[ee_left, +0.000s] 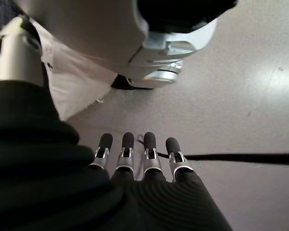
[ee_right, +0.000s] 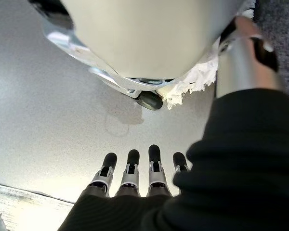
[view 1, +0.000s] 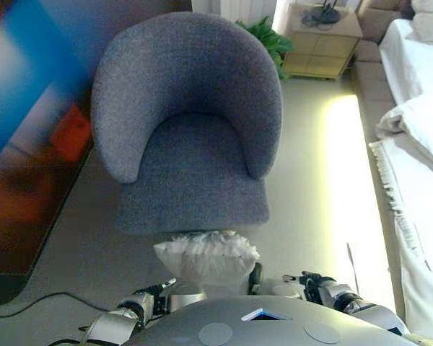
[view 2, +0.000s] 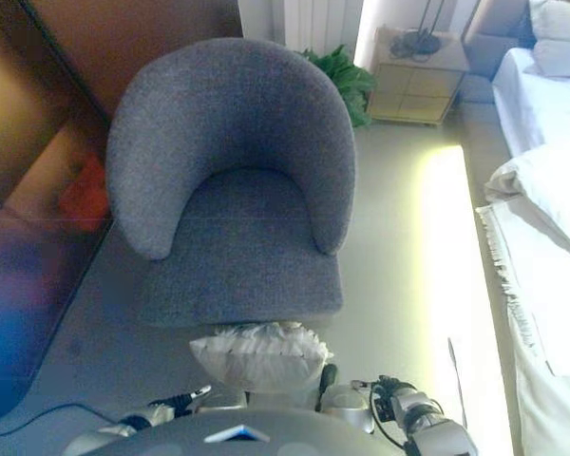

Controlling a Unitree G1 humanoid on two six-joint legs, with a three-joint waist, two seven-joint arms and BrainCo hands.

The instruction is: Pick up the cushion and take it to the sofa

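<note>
A white cushion [view 1: 206, 261] with a fringed edge lies on the floor in front of me. My left hand [view 1: 172, 290] and my right hand [view 1: 268, 287] are open and empty, not touching it. In the left wrist view my fingers [ee_left: 135, 161] are straight and point at the floor, with the cushion's cloth [ee_left: 82, 86] beside the thumb. In the right wrist view my fingers [ee_right: 135, 168] are straight too, with the fringe [ee_right: 195, 82] by the thumb. The grey round-backed sofa chair [view 1: 195, 130] stands right ahead, its seat front just past the cushion.
A white bed [view 1: 426, 180] runs along the right side. A wooden nightstand [view 1: 321, 43] and a green plant [view 1: 263, 36] stand behind the chair. A large dark screen [view 1: 22, 144] leans at the left. Pale floor [view 1: 317, 180] lies between chair and bed.
</note>
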